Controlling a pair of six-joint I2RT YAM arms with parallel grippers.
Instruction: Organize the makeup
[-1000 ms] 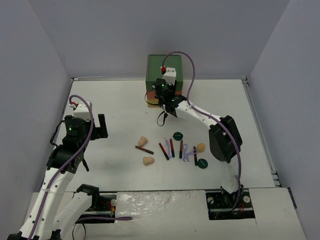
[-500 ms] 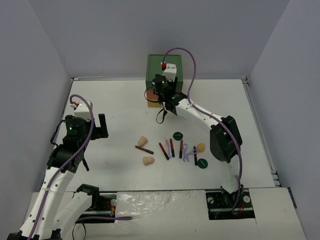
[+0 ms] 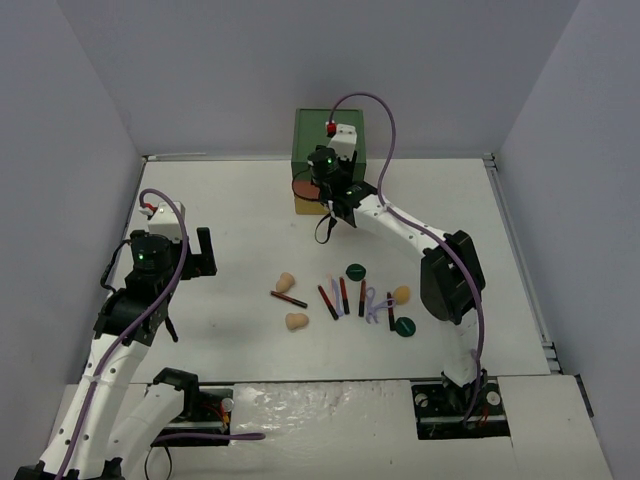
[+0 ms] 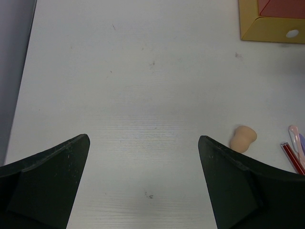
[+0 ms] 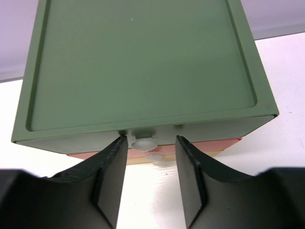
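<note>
The makeup lies loose mid-table: tan sponges [image 3: 285, 282] [image 3: 296, 321] [image 3: 401, 294], dark green discs [image 3: 355, 270] [image 3: 403, 325], black-and-red sticks [image 3: 343, 293] and lilac tools [image 3: 372, 303]. My right gripper [image 3: 322, 186] is at the front of the drawer box [image 3: 325, 135]. In the right wrist view its jaws [image 5: 151, 140] stand partly open on either side of the white knob [image 5: 144, 142] of the green top drawer, with a gap on the right side. My left gripper [image 3: 198, 250] hovers wide open over bare table [image 4: 144, 139], one sponge [image 4: 243, 137] to its right.
Below the green drawer sit an orange drawer [image 5: 205, 142] and a yellow one, whose corner [image 4: 267, 31] shows in the left wrist view. Grey walls enclose the table on the left, back and right. Stick ends [image 4: 291, 155] lie at the left wrist view's right edge.
My right gripper has moved a little farther back toward the drawer box and now brackets the top drawer's knob. The left arm and the makeup have not moved.
</note>
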